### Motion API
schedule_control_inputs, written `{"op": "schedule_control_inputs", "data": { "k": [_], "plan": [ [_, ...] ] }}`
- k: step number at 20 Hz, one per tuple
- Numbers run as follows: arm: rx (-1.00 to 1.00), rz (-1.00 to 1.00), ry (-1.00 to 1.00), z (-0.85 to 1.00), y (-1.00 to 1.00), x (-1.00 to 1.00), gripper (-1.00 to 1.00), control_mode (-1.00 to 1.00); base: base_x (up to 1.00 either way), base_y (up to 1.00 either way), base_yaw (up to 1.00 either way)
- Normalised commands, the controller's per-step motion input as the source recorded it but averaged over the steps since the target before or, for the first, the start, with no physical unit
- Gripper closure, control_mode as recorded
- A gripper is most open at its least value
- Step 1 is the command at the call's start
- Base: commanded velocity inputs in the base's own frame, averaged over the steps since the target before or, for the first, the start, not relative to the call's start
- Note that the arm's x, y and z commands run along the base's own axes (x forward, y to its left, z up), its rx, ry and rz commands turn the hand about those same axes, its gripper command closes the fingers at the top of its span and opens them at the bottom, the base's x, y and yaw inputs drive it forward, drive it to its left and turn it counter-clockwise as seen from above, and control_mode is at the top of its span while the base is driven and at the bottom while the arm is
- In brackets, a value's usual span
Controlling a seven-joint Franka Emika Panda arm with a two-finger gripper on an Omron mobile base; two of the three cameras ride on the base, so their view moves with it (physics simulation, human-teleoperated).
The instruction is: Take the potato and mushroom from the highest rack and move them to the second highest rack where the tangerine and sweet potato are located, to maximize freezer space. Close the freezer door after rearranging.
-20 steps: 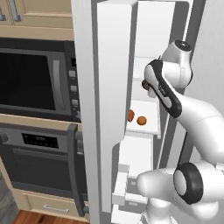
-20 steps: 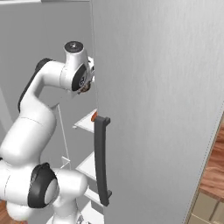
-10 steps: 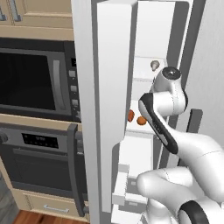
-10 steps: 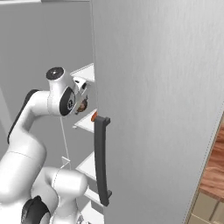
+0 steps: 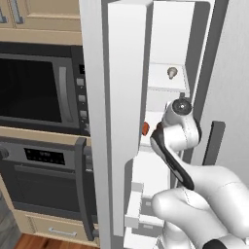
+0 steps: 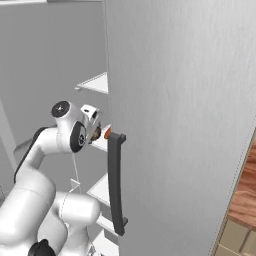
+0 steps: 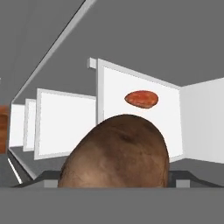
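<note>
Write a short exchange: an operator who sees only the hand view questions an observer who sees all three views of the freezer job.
Operator: The potato blocks most of my view. Is the mushroom on the second rack yet?
Observer: No. In the left base view the mushroom sits on the highest rack.
Operator: Is the freezer door open?
Observer: Yes. The freezer door stands wide open, and in the right base view the gripper is level with the second rack.
</note>
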Motion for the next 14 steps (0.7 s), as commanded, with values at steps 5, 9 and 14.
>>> {"op": "schedule_control_inputs", "data": {
  "k": [5,9,14],
  "plan": [
    [0.0,0.0,-0.02,-0.27,0.0,0.31,1.0,-1.0,0.0,0.0,0.0],
    [0.0,0.0,0.0,-0.13,0.0,0.41,1.0,-1.0,0.0,0.0,0.0],
    [0.0,0.0,0.0,0.0,0.0,0.34,1.0,-1.0,0.0,0.0,0.0]
  ]
}}
